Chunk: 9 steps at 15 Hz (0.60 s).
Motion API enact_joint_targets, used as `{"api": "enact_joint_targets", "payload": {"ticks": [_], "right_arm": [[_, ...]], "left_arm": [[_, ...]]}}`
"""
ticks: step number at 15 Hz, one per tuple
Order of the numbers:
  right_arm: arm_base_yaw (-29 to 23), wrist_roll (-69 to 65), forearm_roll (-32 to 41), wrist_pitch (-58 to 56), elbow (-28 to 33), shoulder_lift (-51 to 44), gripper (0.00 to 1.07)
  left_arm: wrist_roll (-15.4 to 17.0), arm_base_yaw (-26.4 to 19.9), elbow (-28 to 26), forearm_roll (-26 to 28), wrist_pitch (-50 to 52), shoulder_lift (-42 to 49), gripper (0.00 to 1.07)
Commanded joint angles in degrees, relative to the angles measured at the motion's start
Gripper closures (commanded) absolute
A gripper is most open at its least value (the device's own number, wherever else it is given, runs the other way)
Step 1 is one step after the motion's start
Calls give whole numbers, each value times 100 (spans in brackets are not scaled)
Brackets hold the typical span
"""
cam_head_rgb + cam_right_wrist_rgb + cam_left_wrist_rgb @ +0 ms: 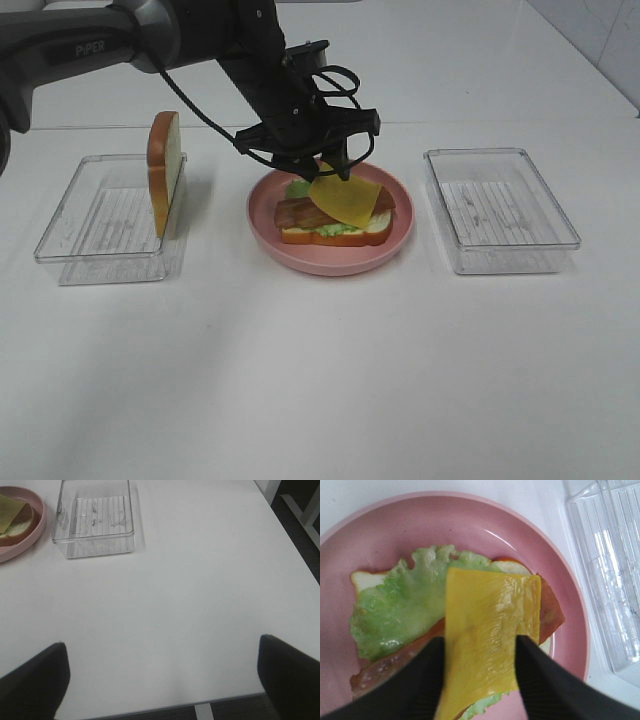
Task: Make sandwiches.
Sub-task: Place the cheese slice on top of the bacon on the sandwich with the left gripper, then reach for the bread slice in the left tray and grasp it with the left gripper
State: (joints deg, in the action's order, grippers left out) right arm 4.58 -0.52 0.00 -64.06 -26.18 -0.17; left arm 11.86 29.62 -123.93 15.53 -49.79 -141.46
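The cheese square [490,630] hides part of the bacon strips [551,615]; the left gripper [479,680] is cut off by the wrist view's edge.

A: what kind of place?
B: lab/test bench. bare white table [320,380], toy food on pink plate [300,255], clear trays [500,210], PiPER-marked arm [90,45], plain white surface behind
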Motion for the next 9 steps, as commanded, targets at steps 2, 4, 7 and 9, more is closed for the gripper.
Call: {"api": "enact_joint_targets", "payload": {"ticks": [2, 4, 7, 9], "right_arm": [[34, 52, 0, 17, -29, -178, 8], [34, 52, 0, 17, -29, -178, 8], [34, 52, 0, 17, -29, -178, 8], [34, 52, 0, 17, -29, -178, 8]], "left_arm": [[40, 11, -344, -275, -430, 29, 5], [40, 11, -877, -424, -957, 29, 5], [23, 6, -1942, -561, -1891, 34, 5], [17, 6, -2424, -728, -2338, 34, 5]]}}
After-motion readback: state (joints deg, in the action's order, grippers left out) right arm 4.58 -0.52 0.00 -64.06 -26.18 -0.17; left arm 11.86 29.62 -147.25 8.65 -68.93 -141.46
